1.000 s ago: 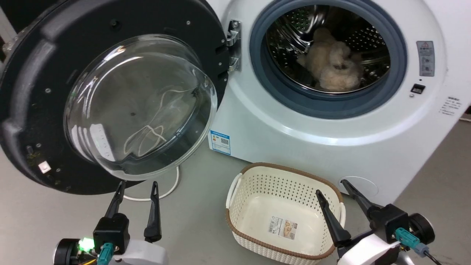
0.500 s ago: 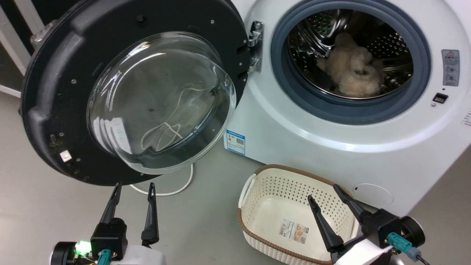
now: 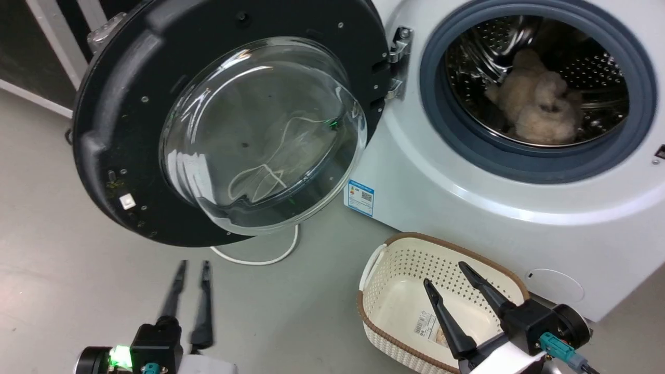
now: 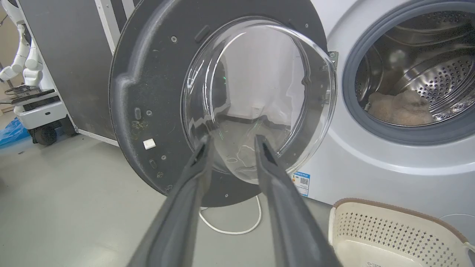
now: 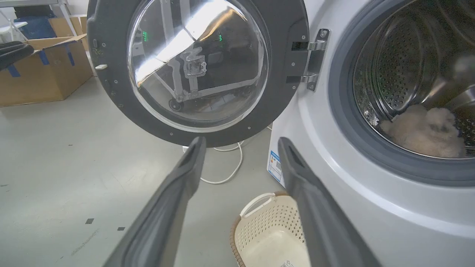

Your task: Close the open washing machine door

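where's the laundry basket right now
In the head view the laundry basket sits on the floor at lower right, just in front of the washing machine, below its open drum.

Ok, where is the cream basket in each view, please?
Head view: basket at lower right.
Left wrist view: basket in bottom right corner.
Right wrist view: basket at bottom centre.
Shared landmark: blue sticker on the washing machine, just above the basket.
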